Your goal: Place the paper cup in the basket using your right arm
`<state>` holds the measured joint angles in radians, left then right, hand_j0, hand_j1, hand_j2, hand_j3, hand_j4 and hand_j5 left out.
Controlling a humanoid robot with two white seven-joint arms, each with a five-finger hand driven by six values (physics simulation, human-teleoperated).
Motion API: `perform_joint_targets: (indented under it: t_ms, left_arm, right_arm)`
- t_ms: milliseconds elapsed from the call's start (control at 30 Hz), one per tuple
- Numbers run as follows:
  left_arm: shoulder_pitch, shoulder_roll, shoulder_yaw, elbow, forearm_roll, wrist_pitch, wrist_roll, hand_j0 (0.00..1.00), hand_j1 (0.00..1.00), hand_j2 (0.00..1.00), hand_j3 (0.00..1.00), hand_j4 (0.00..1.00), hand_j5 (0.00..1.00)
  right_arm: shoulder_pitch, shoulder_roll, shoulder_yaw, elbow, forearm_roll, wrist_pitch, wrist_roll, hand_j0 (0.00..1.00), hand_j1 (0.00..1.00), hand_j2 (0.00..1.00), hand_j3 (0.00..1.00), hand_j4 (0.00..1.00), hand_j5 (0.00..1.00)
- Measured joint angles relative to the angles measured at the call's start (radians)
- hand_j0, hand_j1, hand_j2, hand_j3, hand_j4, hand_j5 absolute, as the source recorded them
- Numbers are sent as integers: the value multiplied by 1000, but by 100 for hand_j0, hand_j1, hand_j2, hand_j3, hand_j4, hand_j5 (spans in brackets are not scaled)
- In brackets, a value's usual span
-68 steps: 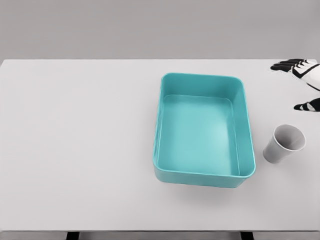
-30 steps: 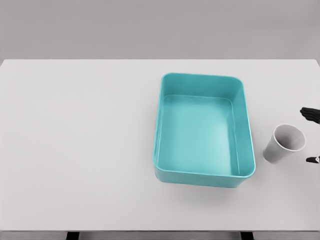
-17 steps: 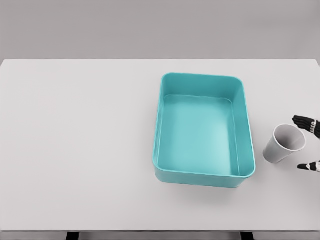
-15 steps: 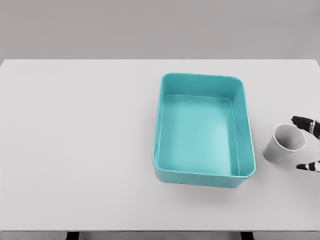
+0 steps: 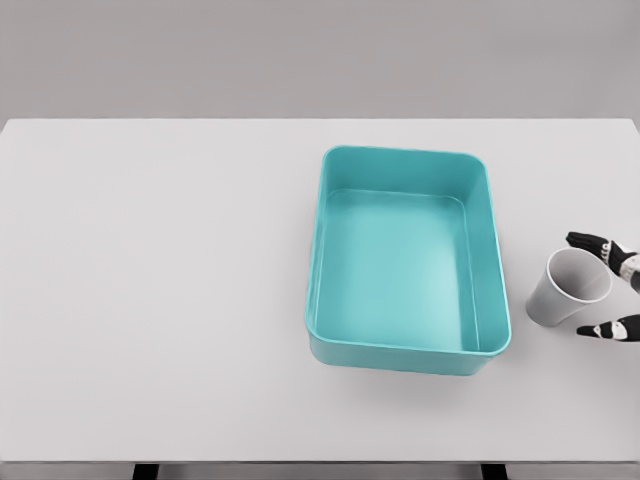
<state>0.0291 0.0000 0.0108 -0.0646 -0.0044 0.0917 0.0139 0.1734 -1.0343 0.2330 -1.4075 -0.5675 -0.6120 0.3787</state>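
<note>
Head view, and I've got the white counter (image 5: pixel 150 300) in front of me with the teal basket (image 5: pixel 494 250) sitting right of centre. Just right of it the paper cup (image 5: pixel 566 288) lies tilted on the counter, mouth up and to the right. My right hand (image 5: pixel 604 285) pokes in at the right edge, fingers (image 5: pixel 587 242) spread wide either side of the cup rim, holding nothing.

A grey-white paper cup (image 5: pixel 568 287) stands tilted, mouth open — just right of the empty teal basket (image 5: pixel 406 351) — on the desk (image 5: pixel 160 280).
</note>
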Motion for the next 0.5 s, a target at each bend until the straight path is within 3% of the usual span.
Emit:
perform_joint_targets:
  t_ms: [167, 500]
  left_arm:
    - [0, 0, 0, 0, 0, 0, 0, 100, 100, 100, 100, 100, 100]
    - [0, 0, 0, 0, 0, 0, 0, 100, 100, 100, 100, 100, 100]
  right_arm:
    - [-40, 5, 22, -1, 0, 0, -1, 100, 100, 100, 100, 100, 100]
    - [-55, 19, 53, -2, -12, 3, -2, 100, 100, 100, 100, 100, 100]
